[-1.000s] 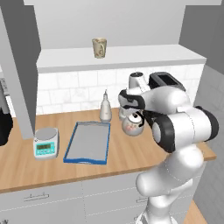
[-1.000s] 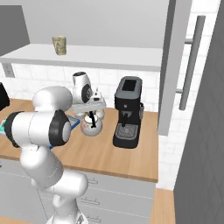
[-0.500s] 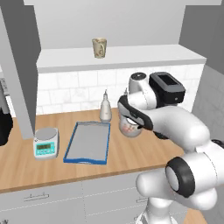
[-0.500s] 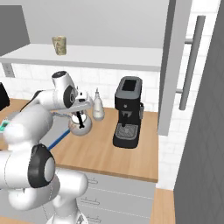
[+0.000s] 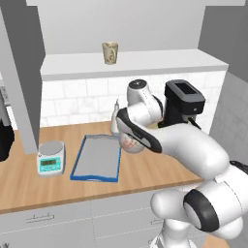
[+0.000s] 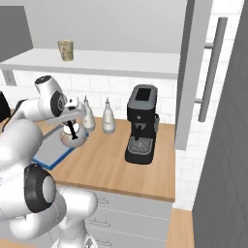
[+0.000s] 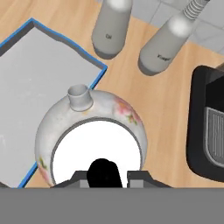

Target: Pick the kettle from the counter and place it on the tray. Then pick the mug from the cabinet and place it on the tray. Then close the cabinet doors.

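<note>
The white floral kettle (image 7: pixel 92 140) hangs over the right rim of the blue-rimmed tray (image 7: pixel 39 96), its spout pointing toward the back wall. My gripper (image 7: pixel 104 176) is shut on its black handle from above, with the lid knob just beneath it. From the right base view the kettle (image 6: pixel 73 138) hangs under the gripper (image 6: pixel 72 127) beside the tray (image 6: pixel 51 154). In the left base view my forearm partly hides the kettle (image 5: pixel 131 143) by the tray (image 5: pixel 94 177). The beige mug (image 5: pixel 110 52) stands on the open cabinet's shelf (image 5: pixel 145 63).
Two white bottles (image 7: pixel 111 26) (image 7: pixel 168 41) stand behind the kettle by the wall. A black coffee machine (image 6: pixel 141 123) sits to the right. A teal-faced scale (image 5: pixel 51 163) is left of the tray. Both cabinet doors (image 5: pixel 22 72) (image 6: pixel 196 72) stand open.
The arm has swung left and carried the kettle from beside the coffee machine to the tray's right edge. The grip has stayed the same.
</note>
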Tool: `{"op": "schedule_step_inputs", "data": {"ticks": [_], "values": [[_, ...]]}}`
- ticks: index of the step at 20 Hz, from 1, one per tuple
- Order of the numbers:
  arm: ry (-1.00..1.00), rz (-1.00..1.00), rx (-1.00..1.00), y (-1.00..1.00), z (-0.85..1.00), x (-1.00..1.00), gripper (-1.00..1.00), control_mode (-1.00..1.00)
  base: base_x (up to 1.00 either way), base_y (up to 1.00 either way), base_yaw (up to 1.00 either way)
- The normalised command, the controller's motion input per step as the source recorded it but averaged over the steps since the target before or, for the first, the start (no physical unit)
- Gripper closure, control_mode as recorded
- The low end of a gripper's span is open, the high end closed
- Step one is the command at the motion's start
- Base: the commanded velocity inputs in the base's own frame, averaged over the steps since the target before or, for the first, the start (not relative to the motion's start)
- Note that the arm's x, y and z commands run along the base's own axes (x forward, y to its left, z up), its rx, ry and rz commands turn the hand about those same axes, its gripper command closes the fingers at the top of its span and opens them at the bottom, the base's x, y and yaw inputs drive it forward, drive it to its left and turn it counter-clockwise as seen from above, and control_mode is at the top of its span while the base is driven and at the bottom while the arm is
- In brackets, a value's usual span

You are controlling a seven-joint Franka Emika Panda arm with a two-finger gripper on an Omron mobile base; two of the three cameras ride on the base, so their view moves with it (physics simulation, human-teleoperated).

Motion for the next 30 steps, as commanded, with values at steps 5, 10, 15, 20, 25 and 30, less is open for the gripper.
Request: {"op": "schedule_step_inputs", "data": {"ticks": [5, 10, 15, 20, 25, 30], "values": [[0.0, 0.0, -0.01, 0.72, 0.0, 0.06, 1.0, -1.0, 0.0, 0.0, 0.0], [0.0, 0.0, 0.0, 0.55, -0.12, 0.29, 1.0, -1.0, 0.0, 0.0, 0.0], [0.0, 0.0, -0.01, 0.56, -0.29, 0.32, 1.0, -1.0, 0.0, 0.0, 0.0], [0.0, 0.0, 0.0, 0.27, -0.34, 0.23, 1.0, -1.0, 0.0, 0.0, 0.0], [0.0, 0.0, 0.0, 0.06, -0.19, 0.13, -1.0, -1.0, 0.0, 0.0, 0.0], [-0.01, 0.0, 0.0, 0.0, -0.07, 0.0, -1.0, -1.0, 0.0, 0.0, 0.0]]}}
